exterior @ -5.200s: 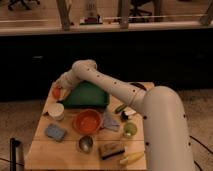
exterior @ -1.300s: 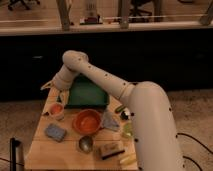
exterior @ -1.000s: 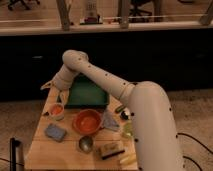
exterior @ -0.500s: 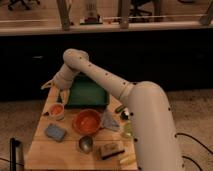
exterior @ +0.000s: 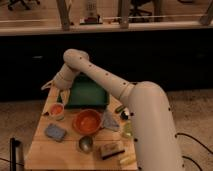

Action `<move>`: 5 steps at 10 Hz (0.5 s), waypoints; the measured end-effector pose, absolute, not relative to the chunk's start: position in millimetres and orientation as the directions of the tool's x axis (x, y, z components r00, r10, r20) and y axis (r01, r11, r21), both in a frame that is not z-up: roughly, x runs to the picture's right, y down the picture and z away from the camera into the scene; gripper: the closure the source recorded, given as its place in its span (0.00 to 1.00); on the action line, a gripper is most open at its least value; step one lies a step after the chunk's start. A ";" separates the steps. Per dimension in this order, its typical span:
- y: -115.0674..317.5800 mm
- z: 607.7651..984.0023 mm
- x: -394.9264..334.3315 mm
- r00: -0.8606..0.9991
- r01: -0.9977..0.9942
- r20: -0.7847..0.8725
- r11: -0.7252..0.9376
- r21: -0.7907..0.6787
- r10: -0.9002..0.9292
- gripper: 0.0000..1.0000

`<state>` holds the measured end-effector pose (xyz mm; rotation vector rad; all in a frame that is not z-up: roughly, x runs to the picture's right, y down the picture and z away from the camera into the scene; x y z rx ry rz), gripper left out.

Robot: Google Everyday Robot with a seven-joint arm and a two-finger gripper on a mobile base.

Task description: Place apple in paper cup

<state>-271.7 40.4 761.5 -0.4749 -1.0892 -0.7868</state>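
The small white paper cup (exterior: 56, 113) stands at the left side of the wooden table (exterior: 70, 150). The orange-red apple (exterior: 56, 107) sits in its mouth. My gripper (exterior: 48, 85) hangs above and slightly left of the cup, off the table's far left corner, apart from the apple. Its fingers are open and hold nothing. The white arm (exterior: 107, 82) reaches in from the lower right over the table.
A green box (exterior: 86, 92) stands behind the big orange bowl (exterior: 86, 121). A blue sponge (exterior: 54, 132), a shiny metal cup (exterior: 86, 144), a grey bag (exterior: 110, 121), a yellow-green fruit (exterior: 127, 131) and a brown block (exterior: 111, 149) lie around them.
Five seconds ago my gripper held the apple low over the cup. Now the apple is in the cup and the gripper is higher and further left. Over the last second nothing moved.
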 end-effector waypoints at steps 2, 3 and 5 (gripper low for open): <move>41.4 761.1 -271.2 0.235 0.767 0.914 0.641 0.036 -0.332 0.20; 41.7 761.0 -271.1 0.233 0.768 0.914 0.640 0.037 -0.333 0.20; 41.8 761.0 -271.0 0.233 0.768 0.914 0.639 0.037 -0.333 0.20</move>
